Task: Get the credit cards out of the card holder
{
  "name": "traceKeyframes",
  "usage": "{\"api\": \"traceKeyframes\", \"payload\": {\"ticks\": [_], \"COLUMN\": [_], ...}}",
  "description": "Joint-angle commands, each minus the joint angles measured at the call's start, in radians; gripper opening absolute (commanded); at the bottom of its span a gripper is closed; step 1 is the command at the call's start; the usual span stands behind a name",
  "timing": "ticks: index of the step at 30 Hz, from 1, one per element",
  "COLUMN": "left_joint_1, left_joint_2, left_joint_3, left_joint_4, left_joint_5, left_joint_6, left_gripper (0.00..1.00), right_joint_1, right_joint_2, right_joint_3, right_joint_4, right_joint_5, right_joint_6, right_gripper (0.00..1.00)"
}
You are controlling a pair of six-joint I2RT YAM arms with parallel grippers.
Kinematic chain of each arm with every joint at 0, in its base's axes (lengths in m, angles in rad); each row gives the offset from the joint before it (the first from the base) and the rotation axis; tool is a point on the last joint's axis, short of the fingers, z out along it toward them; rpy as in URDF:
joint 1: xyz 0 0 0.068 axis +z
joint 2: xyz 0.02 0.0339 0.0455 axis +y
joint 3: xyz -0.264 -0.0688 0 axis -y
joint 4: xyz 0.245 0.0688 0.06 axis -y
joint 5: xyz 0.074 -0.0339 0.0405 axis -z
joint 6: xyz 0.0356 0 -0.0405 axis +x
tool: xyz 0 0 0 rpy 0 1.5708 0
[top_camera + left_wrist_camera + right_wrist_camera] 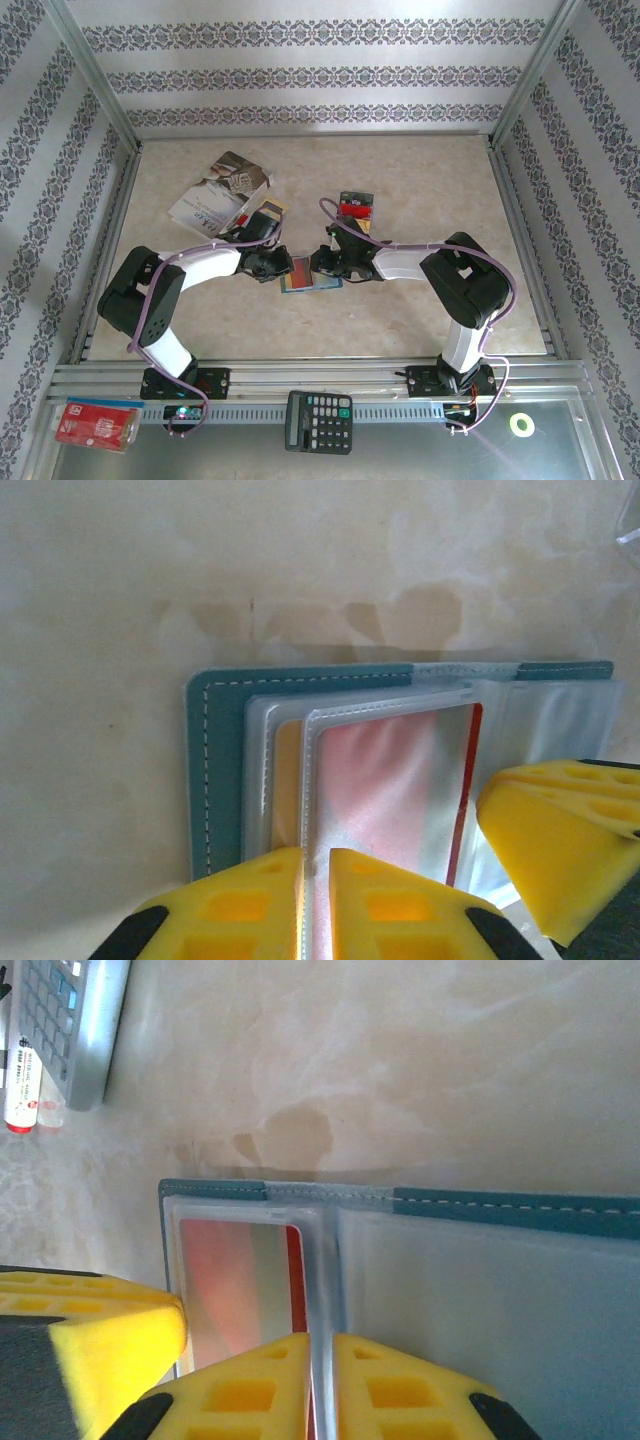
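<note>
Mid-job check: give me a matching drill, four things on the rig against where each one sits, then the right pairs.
Things:
1. card holder
2. black calculator
3. red packet
4. leaflets

Places:
A. near ledge, left corner
B. far left part of the table
C. near ledge, middle
D. mid-table, pinched by left gripper and right gripper

Pairs: 1-D; 2-C; 3-A; 4-B

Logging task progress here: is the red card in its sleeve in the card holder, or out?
In. The red card shows through the clear sleeve of the open card holder, tucked within the pocket's edges.
</note>
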Motion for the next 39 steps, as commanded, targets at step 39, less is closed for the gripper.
{"api": "traceKeyframes", "payload": {"ticks": [39], "left_joint_1": [-0.012], "left_joint_2": [0.101], "left_joint_3": [0.084], "left_joint_4": [-0.207], "left_joint_5": [-0.113], "left_joint_6": [0.140], "left_gripper": [0.05], "right_joint_1": [-0.056], "right_joint_2": [0.074], "right_joint_3": [0.001], "right_joint_4": [0.085], "right_joint_5": [-0.183], "right_joint_6": [0.006], "right_gripper": [0.13]}}
